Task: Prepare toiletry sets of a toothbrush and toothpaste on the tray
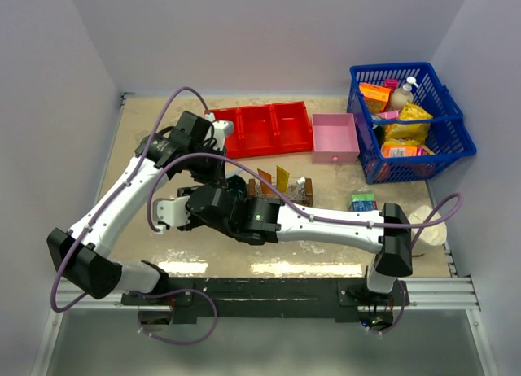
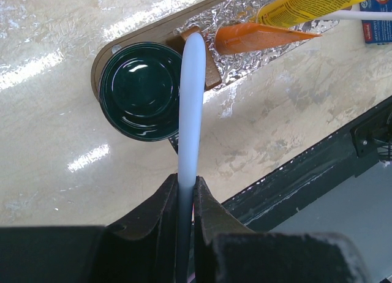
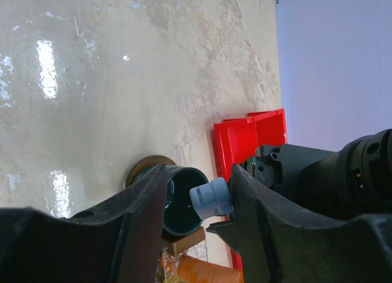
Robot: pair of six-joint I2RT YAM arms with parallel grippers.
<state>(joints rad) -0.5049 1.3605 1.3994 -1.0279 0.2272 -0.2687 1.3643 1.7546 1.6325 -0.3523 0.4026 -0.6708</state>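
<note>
Now the tray [image 2: 95, 75] holds a green cup [image 2: 139, 90] and toothpaste tubes [image 2: 263, 37]; left gripper [image 2: 187, 188] clamps a toothbrush [image 2: 191, 99], right gripper [image 3: 197, 173] parted.

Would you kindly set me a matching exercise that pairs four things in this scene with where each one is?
Things:
1. slim light blue plastic toothbrush
2. dark green round cup
3. pink square box
4. blue plastic basket

Places:
A. in the far right corner
B. clamped in the left tool
C. right beside the red three-compartment bin
D. on the rounded end of the dark brown wooden tray

Pairs: 1-B, 2-D, 3-C, 4-A.
</note>
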